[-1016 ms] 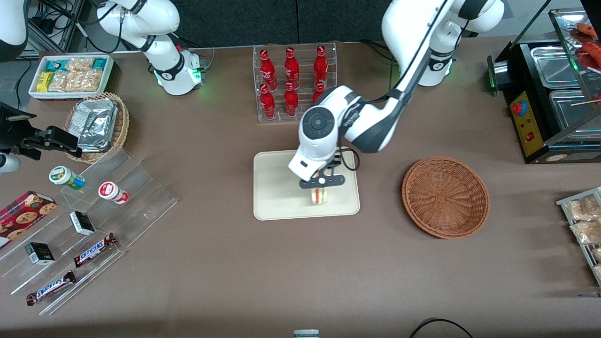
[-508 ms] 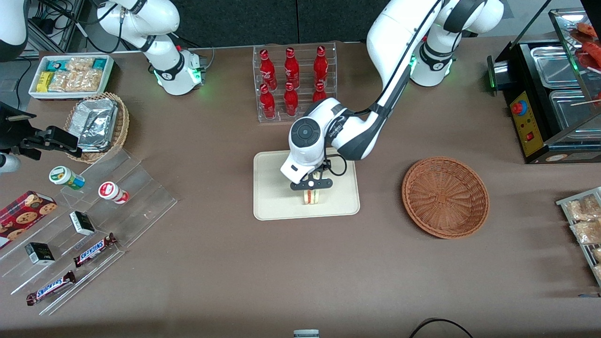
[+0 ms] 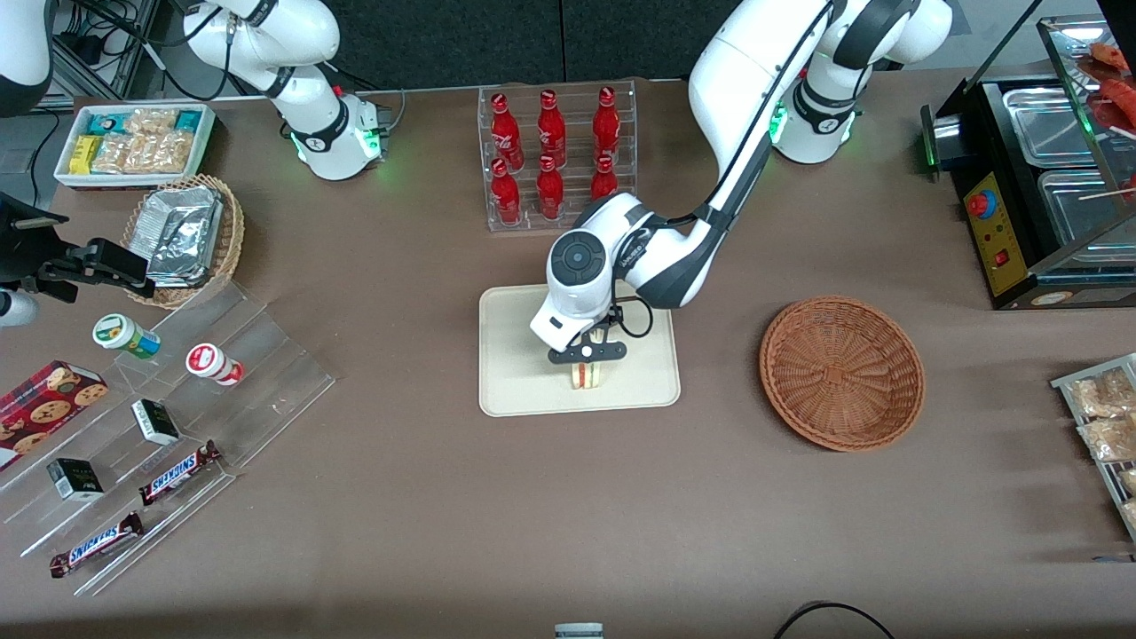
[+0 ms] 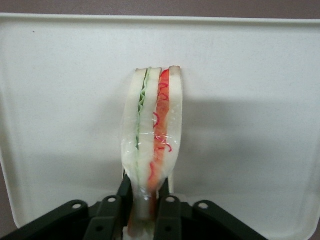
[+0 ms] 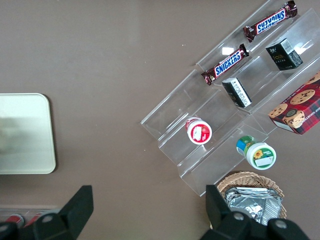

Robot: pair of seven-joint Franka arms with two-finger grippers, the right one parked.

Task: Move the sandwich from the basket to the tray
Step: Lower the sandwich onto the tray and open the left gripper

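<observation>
Cream-beige and flat, the rectangular tray with rounded corners (image 3: 519, 355) lies mid-worktop, nearer to the front camera than the clear rack of red bottles (image 3: 555, 155). Over the tray we see the black two-finger end effector (image 3: 586, 354) pinching the small triangular sandwich of pale bread with green and red filling stripes (image 3: 586, 375); in the wrist view its fingers (image 4: 123, 200) press the wrapped wedge (image 4: 152, 145) from both sides, cut edge standing upright above the tray (image 4: 250, 100). Toward the working arm's end we find the round reddish-brown woven wicker basket (image 3: 841, 373), well apart from the tray.
</observation>
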